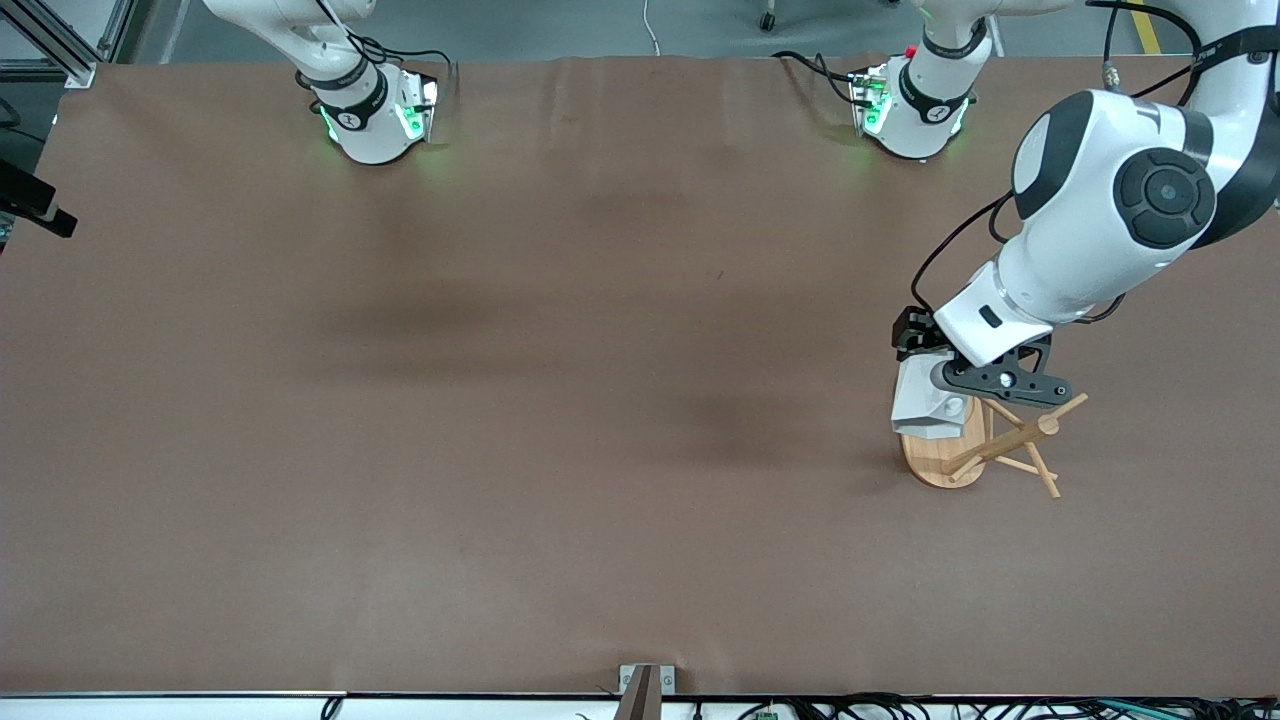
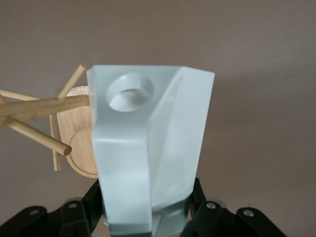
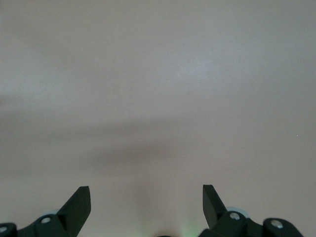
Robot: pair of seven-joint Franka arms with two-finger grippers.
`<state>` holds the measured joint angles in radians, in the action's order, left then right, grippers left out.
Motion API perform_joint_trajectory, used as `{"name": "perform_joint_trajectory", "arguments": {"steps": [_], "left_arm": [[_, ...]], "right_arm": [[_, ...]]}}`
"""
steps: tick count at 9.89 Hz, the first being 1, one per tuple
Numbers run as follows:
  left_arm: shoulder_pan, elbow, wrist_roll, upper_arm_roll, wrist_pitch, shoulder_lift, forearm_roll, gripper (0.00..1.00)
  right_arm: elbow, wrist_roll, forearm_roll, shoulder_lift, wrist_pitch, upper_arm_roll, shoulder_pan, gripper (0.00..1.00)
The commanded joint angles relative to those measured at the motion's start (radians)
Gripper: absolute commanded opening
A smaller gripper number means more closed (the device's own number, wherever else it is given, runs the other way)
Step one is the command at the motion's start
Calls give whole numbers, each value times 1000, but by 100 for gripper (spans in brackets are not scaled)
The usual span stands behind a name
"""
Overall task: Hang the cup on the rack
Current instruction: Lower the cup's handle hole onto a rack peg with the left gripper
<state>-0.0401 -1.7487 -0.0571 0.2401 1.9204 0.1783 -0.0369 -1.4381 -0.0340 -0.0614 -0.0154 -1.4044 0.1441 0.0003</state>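
The white faceted cup (image 1: 930, 405) is held in my left gripper (image 1: 925, 368), which is shut on its body, over the oval base of the bamboo rack (image 1: 940, 462). In the left wrist view the cup (image 2: 148, 148) fills the middle, its handle tab with the round hole (image 2: 129, 92) turned toward the camera. The rack's pegs (image 2: 39, 108) lie right beside the tab, and one peg's end is hidden by the cup's edge. My left gripper's fingers (image 2: 91, 202) press both sides of the cup. My right gripper (image 3: 146, 197) is open and empty over bare table and is partly in the front view, at its left edge.
The rack stands toward the left arm's end of the table, its pegs (image 1: 1040, 430) sticking out at angles from the post. The two arm bases (image 1: 375, 110) stand along the table's back edge. Brown table surface (image 1: 560, 400) lies all around.
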Motion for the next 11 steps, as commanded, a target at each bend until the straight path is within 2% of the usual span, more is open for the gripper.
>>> {"name": "perform_joint_trajectory", "arguments": {"steps": [1,4,8,11], "left_arm": [[-20,-110,103,-56,51,-43,-64,26],[-40,-162,118,-70,115,-39,-84,26],[-41,-180,146,-79,180,3,-75,26],[-52,-169,194,-131,183,21,-78,26]], "right_arm": [[1,14,17,-8,30,2,14,100],[-5,14,57,-9,31,-44,-5,100],[-10,8,63,-11,21,-46,0,100],[-5,9,71,-9,4,-46,3,100]]}}
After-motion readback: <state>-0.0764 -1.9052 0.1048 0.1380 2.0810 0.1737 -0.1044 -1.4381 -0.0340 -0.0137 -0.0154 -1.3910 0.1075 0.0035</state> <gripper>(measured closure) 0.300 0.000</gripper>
